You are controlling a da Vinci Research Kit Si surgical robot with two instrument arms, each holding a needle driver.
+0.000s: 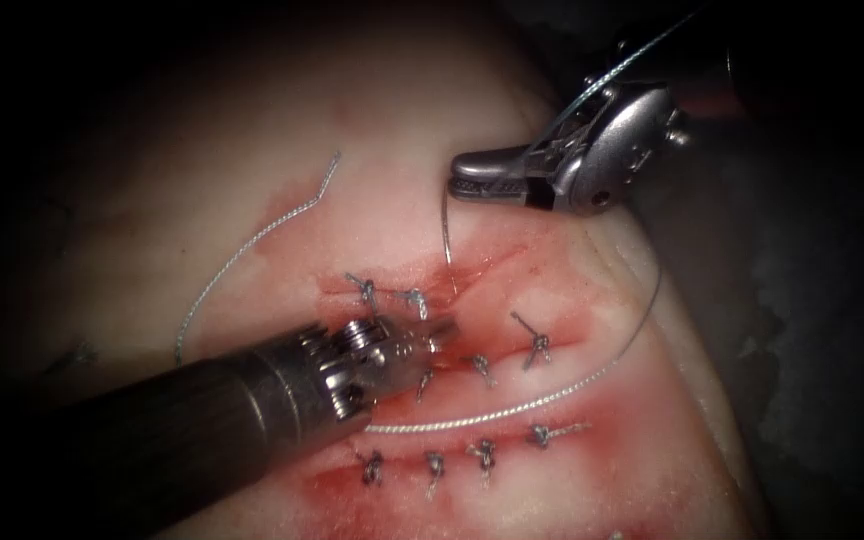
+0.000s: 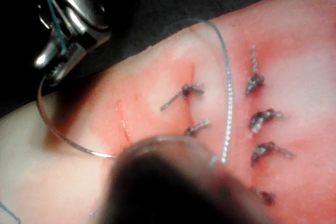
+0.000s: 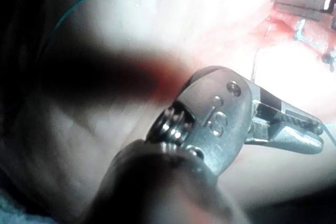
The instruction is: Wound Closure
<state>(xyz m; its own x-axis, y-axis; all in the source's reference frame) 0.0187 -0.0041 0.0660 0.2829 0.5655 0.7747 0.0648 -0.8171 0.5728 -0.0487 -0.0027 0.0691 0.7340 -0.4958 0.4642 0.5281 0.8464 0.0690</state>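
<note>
The left hand [image 1: 440,335] rests on the tissue [image 1: 282,150] by the cut [image 1: 492,262], its tip too hidden to tell, while the right hand [image 1: 464,180] pinches the needle [image 1: 446,240], whose point is stuck in the tissue.

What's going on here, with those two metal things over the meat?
Two robot arms are closing a cut in the tissue. The right claw is shut on one end of the curved needle, whose other end meets the tissue at the cut. The left claw sits among finished knots; what it holds is unclear. Thread trails across the tissue.
</note>
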